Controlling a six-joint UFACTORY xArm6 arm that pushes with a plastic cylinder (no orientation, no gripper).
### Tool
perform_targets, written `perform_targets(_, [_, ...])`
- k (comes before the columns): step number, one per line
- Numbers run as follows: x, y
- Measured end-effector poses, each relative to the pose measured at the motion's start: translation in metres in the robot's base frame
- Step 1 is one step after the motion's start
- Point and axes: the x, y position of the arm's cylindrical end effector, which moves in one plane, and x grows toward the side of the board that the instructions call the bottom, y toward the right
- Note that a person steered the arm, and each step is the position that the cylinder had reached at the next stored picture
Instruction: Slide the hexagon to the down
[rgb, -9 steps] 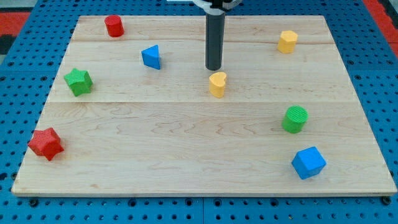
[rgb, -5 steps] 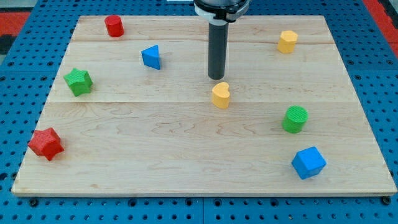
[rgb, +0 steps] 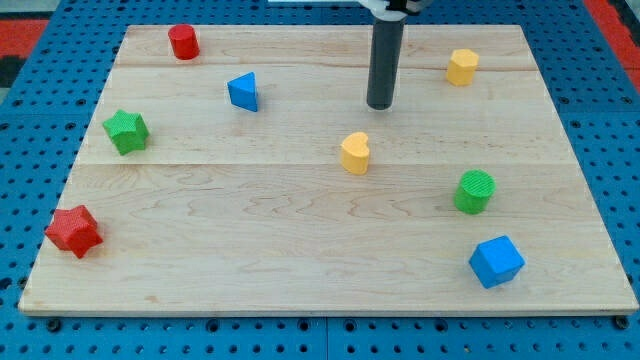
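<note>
A blue perforated base lies under everything, and on it rests a large light wooden board made of joined planks. From the view's top comes down the straight dark rod, upright. My tip stands on the board in the upper middle part, apart from all blocks. There is no claw on this arm, only the rod, so nothing is gripped and there is no open or closed state to tell.

The blue cube block sits near the board's bottom right corner. The red star block is at the view's left edge, low. The green star block is above it, also on the left side. The green cylinder block stands just above the blue cube, not touching it. The yellow heart-shaped block is near the board's middle, below my tip and a little to the view's left of it, with a clear gap between them. The blue triangular block lies well to the left of my tip. The yellow hexagon block is near the top right, to the right of the rod and well apart from my tip. The red cylinder-like block is near the top left corner.
</note>
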Motion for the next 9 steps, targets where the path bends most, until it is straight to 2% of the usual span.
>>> perform_targets(1, [-0.005, 0.012])
perform_targets(2, [-0.027, 0.032])
perform_targets(3, [-0.054, 0.041])
perform_targets(4, [-0.096, 0.026])
perform_targets(5, [-0.115, 0.082])
perform_targets(6, [-0.098, 0.101])
perform_targets(8, [-0.021, 0.091])
perform_targets(9, [-0.06, 0.086])
